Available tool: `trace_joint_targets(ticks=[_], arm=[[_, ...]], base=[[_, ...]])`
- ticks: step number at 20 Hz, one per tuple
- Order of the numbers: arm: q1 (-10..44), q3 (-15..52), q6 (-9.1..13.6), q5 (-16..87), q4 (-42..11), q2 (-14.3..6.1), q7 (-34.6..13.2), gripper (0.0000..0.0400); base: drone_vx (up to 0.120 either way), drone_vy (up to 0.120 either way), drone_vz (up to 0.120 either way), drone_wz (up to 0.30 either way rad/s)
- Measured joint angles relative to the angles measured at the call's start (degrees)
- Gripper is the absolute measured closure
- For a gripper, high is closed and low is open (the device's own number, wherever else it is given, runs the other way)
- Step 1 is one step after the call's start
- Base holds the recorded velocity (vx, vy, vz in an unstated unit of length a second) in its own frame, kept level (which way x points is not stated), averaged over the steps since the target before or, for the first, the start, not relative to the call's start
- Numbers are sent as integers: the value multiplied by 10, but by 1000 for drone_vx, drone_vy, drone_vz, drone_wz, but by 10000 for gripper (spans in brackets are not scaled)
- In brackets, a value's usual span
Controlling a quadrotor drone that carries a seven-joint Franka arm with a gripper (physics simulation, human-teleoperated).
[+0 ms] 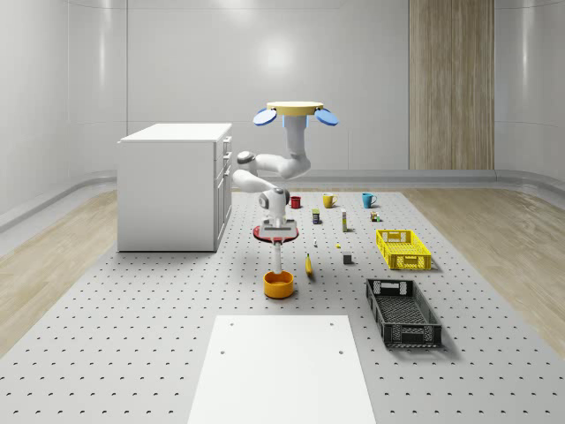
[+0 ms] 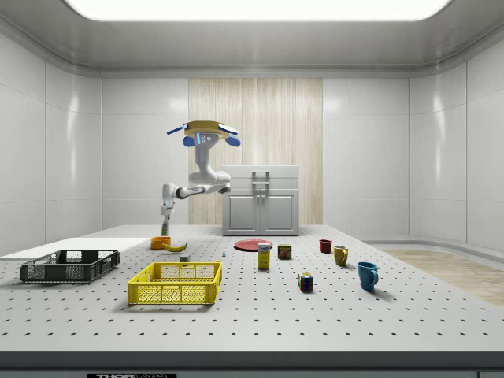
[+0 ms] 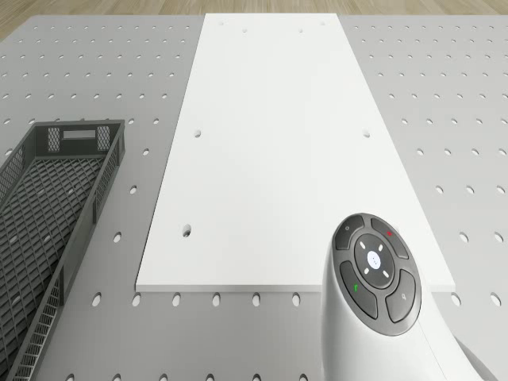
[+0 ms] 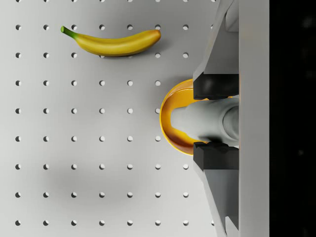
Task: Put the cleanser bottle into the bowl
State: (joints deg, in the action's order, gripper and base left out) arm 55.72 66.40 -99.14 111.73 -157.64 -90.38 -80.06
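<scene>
Fingertips (image 4: 216, 86) of my gripper (image 4: 216, 121) are clamped on the cleanser bottle (image 4: 210, 120), which hangs directly over the orange bowl (image 4: 169, 129); the wrist view shows this grip, with the banana (image 4: 113, 43) lying near the bowl on the perforated table (image 4: 74, 148). In the whole-scene view my arm (image 1: 281, 168) folds down from the drone (image 1: 295, 110), elbow bent, wrist pointing straight down, the bottle's lower end just above the bowl's rim. My drone hovers above the red plate (image 1: 275, 233), beyond the bowl. The drone view adds the white board (image 3: 278, 143) and black crate (image 3: 48, 206) ahead. The side view places the white cabinet (image 2: 261, 200) behind me.
</scene>
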Motion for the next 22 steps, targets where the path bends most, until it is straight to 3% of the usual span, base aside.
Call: trace_joint_targets(ticks=[21,22], arm=[[42,-115,-41,110,62,34,-11,275],[42,-118,-42,113,65,35,-11,215]], base=[[0,0,0,0],[0,0,0,0]])
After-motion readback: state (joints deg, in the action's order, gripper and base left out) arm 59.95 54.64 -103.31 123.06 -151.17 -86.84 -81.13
